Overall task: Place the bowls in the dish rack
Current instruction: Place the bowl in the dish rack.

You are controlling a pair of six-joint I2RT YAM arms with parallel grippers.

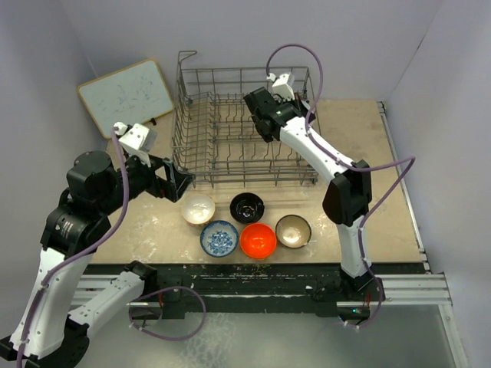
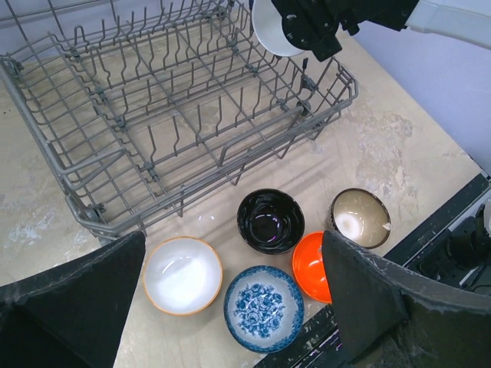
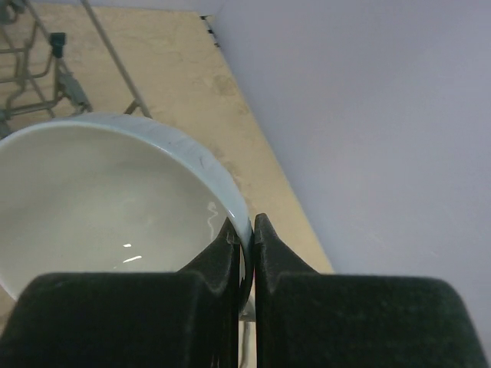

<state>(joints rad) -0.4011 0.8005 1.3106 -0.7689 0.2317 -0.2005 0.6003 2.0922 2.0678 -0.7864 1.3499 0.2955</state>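
The left pincer hangs spread wide at the near left corner of the large grey metal wire dish rack (nothing between its fingers). On the beige bench just in front of the rack sit the small round cream bowl, blue-and-white patterned bowl, glossy black bowl, bright orange-red bowl and brown-rimmed bowl. The right pincer pinches the rim of the white bowl, held above the rack's far right part.
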